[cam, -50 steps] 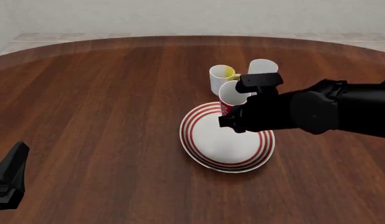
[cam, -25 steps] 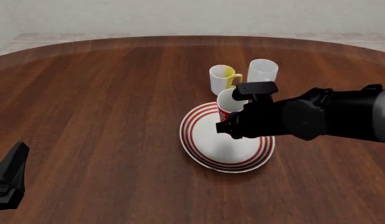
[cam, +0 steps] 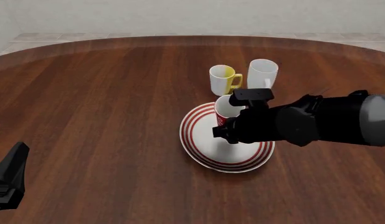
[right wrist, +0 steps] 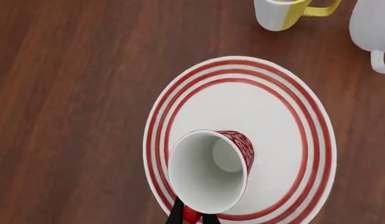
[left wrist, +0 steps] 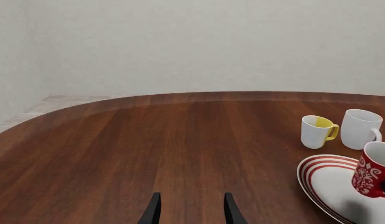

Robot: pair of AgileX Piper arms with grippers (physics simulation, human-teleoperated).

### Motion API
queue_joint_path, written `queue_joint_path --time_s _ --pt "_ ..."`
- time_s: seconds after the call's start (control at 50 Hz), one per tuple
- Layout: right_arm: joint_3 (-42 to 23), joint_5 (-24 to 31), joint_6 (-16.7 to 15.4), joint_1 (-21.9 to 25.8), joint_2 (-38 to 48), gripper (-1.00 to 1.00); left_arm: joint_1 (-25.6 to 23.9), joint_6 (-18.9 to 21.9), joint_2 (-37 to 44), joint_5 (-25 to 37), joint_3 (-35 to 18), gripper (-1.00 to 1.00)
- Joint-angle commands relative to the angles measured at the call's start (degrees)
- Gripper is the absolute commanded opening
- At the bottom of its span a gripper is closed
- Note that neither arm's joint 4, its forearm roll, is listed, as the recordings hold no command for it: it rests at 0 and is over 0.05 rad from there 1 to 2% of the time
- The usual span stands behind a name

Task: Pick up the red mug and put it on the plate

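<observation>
The right gripper (right wrist: 192, 215) is clamped on the red handle of the red mug (right wrist: 210, 176), holding it tilted over the plate (cam: 205, 148); whether it touches the plate is unclear. Beyond stand a white-and-yellow mug (cam: 222, 79) and a plain white mug (cam: 263, 73). The left gripper (left wrist: 191, 211) hangs with fingers apart over the wooden table (cam: 105, 102), well away.

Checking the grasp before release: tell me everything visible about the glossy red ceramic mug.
The glossy red ceramic mug has white patterning on its side and a white, empty interior. The right gripper is shut on its red handle. It hangs tilted above the round white plate with red rings, its shadow falling on the plate. Contact with the plate cannot be confirmed.
</observation>
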Motion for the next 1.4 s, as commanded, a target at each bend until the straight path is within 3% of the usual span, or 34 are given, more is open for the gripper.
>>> queue_joint_path --time_s 0.02,0.62,1.16,1.32,1.4 --pt "0.2 -1.01 2.16 1.03 0.84 -1.0 0.0 0.02 -0.01 0.0 0.0 1.0" --pt "0.76 -2.86 5.06 2.34 2.94 -1.0 0.01 0.0 0.0 0.0 0.0 1.0" --pt "0.99 -4.37 5.07 0.87 4.69 -1.0 0.0 0.0 0.0 0.0 0.0 1.0" --pt "0.84 -5.43 6.12 2.96 4.61 -1.0 0.01 0.0 -0.01 0.0 0.0 1.0" --pt "0.75 -5.26 4.79 1.46 5.44 -1.0 0.0 0.0 0.01 0.0 0.0 1.0"
